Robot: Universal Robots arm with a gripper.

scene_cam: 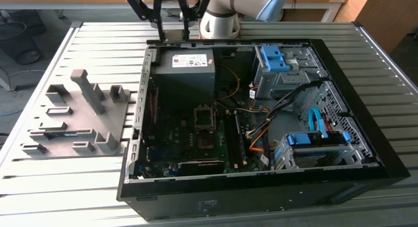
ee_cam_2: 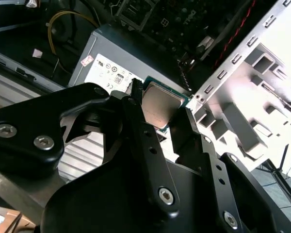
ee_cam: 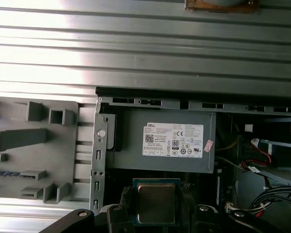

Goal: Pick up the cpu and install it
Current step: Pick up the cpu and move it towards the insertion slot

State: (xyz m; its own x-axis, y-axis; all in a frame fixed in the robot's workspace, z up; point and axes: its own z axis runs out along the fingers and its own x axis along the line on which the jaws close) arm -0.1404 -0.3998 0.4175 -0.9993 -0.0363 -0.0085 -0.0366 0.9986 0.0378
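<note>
Second wrist view: pincer [ee_cam_2: 159, 110] grips the cpu [ee_cam_2: 161, 101] by two opposite edges, held free above the labelled power supply [ee_cam_2: 131, 56].

A white label [ee_cam: 173, 140] of small print stands on the grey power supply [ee_cam: 131, 145].

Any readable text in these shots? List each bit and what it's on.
White label on the power supply: "DELL", with rows of print and marks, mostly too small to quote.
Small pink sticker at that label's edge: too small to read.
Pale mark on the black case wall: blurred.
Metal top of the cpu, held in the gripper: no text can be made out.
</note>
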